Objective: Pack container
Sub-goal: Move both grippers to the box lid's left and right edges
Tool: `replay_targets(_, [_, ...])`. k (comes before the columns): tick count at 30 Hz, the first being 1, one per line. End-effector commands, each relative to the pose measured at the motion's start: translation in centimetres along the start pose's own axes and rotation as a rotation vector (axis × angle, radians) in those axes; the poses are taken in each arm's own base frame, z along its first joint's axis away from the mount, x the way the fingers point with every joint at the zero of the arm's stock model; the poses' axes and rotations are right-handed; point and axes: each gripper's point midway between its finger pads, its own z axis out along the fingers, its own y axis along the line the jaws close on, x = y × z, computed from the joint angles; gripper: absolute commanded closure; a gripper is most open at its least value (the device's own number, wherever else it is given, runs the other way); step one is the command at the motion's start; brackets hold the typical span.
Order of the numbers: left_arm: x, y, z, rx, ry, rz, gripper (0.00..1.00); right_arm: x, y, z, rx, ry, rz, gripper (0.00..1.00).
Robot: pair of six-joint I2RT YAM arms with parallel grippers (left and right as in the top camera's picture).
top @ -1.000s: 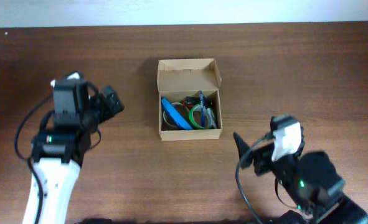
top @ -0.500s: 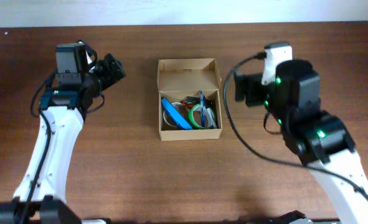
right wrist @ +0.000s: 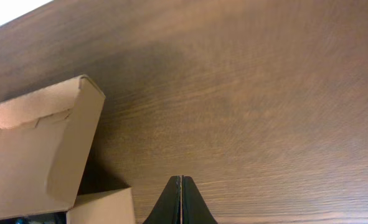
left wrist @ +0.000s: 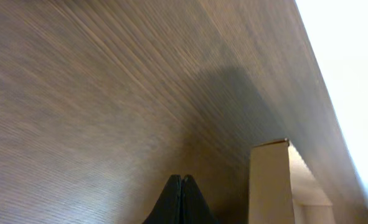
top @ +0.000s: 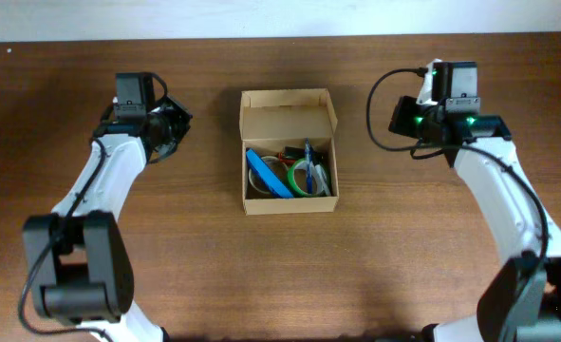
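- Overhead: container (top: 288,195) sits mid surface (top: 403,266), lid flap (top: 287,109) open on far side. Inside: blue packet (top: 268,174), one green ring, one whitish ring, other small bits I can't ID. Left claw (top: 174,124) and right claw (top: 401,118) flank it at flap level, each apart from it, no contact.
- Left wrist: claw tips pressed together, nothing btwn them. Tan box edge ahead to the right, bare wood below.
- Right wrist: claw likewise closed, empty. Open flap ahead-left, box corner near the tips.
- Judgement: contents look in; closing the lid prob. the step to do.
- Risk 1: box light, unanchored. A one-sided push on the flap could slide or spin it instead of folding.
- Risk 2: items seem near rim ht, so the flap may catch and spring back.
- Risk 3: closed claws can only nudge; slip off the thin card edge likely.
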Motion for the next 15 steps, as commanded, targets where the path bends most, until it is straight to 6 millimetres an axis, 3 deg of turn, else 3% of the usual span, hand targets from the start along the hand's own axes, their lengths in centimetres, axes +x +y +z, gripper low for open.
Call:
replay_targets(1, [1.8, -0.8, 2.4, 0.082, 0.138, -0.139, 0.98, 1.4, 1.0, 2.4, -0.151, 0.116, 0.176, 0.97])
replay_targets(7, [4.9, -0.9, 5.8, 0.128, 0.293, -0.227, 0.98, 5.1, 1.9, 7.2, -0.257, 0.303, 0.333, 0.96])
replay_targets(15, [7.9, -1.9, 7.3, 0.140, 0.360, -0.221, 0.98, 6.5, 3.5, 9.7, -0.324, 0.360, 0.380, 0.96])
